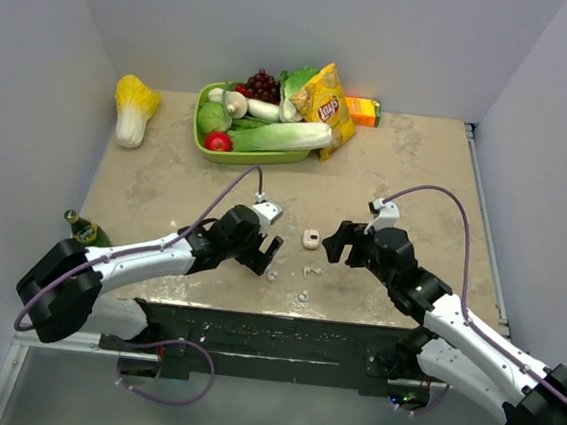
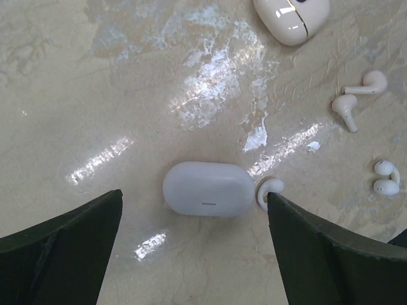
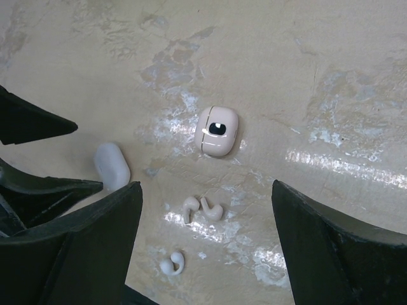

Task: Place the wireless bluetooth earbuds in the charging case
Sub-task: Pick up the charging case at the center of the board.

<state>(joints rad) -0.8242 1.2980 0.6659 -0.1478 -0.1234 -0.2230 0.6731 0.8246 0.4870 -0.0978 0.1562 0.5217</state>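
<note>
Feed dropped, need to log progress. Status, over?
Left gripper open over closed white case. Right gripper open, empty. Earbuds loose on table, none in. Beige case nearby, nothing blocking.

We have two arms, the left arm and right arm, built of glossy white link shells and black joint housings on a dark metal base plate. A thin purple cable arcs along each. Our matte black fingers are broad wedges tapering to points.
</note>
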